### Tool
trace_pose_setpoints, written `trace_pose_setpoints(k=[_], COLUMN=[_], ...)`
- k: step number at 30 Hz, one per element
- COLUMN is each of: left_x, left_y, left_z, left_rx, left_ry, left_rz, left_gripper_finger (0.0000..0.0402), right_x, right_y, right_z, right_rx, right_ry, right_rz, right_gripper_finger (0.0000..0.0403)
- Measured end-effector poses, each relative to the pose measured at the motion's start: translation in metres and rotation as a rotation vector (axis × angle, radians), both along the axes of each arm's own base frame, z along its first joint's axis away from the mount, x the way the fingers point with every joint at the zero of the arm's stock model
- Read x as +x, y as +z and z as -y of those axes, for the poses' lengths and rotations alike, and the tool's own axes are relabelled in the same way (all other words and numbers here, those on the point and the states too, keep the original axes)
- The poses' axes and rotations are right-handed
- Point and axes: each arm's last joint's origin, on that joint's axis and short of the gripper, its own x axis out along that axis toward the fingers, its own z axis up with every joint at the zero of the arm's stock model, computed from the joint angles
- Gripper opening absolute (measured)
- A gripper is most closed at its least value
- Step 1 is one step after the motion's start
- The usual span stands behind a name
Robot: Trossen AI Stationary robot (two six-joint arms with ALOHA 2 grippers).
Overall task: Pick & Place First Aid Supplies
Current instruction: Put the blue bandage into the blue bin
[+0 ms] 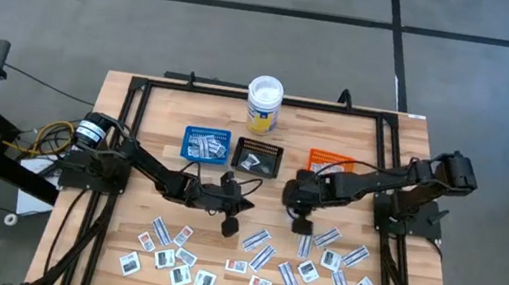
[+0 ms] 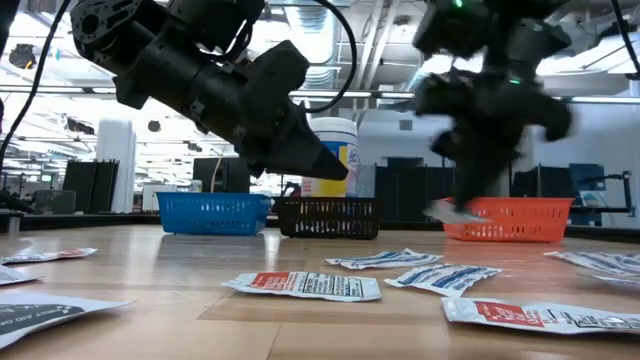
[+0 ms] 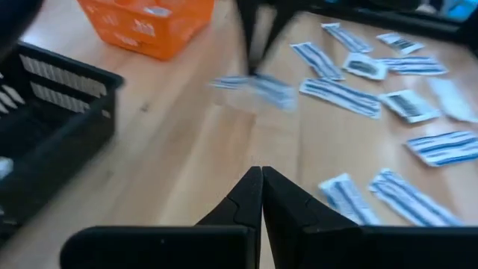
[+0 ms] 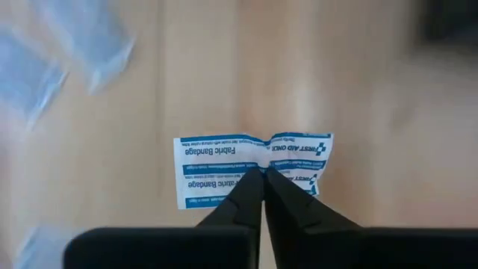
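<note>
Right tool [image 4: 263, 170] pinches a white-and-blue bandage packet [image 4: 254, 169] at mid-counter, near the orange tray [image 1: 331, 160]; left tool [image 3: 262, 173], fingers together and empty, hovers beside it; other packets [image 1: 262, 258] litter the pale wooden counter [image 1: 158, 143] along its near edge; beyond lies grey floor [image 1: 152, 16] with dark lines.

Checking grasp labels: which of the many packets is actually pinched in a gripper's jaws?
The white-and-blue fabric bandage packet, creased between the shut jaws of the right gripper. The other packets lie loose on the table.
</note>
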Motion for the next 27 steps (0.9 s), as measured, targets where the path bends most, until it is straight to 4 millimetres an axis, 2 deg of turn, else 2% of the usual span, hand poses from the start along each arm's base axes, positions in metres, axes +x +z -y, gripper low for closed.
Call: trace_pose_setpoints(k=[4,9,15,18,22,27], left_x=[0.0,0.003,0.006,0.007,0.007,0.007], left_y=[0.0,0.0,0.0,0.0,0.0,0.0], left_z=[0.001,-0.01,-0.029,-0.031,-0.027,-0.031], left_rx=[-0.037,-0.031,-0.044,-0.116,-0.146,-0.172], left_ry=[-0.041,-0.009,0.047,-0.001,-0.025,0.038], left_rz=[-0.001,0.0,0.003,0.002,0.0,0.009], left_gripper_finger=[0.0016,0.005,0.0108,0.0129,0.0143,0.0143], right_x=[0.02,0.037,0.043,0.044,0.043,0.042], right_y=[0.011,0.014,-0.002,-0.014,-0.023,-0.019], right_z=[0.002,-0.002,-0.007,-0.008,-0.009,-0.016], right_rx=[-0.132,-0.16,-0.182,-0.251,-0.323,-0.326], right_ry=[-0.025,0.023,0.032,0.042,0.033,0.05], right_rz=[0.231,0.398,0.367,0.322,0.284,0.294], right_gripper_finger=[0.0007,0.0007,0.0002,0.0004,0.0005,0.0003])
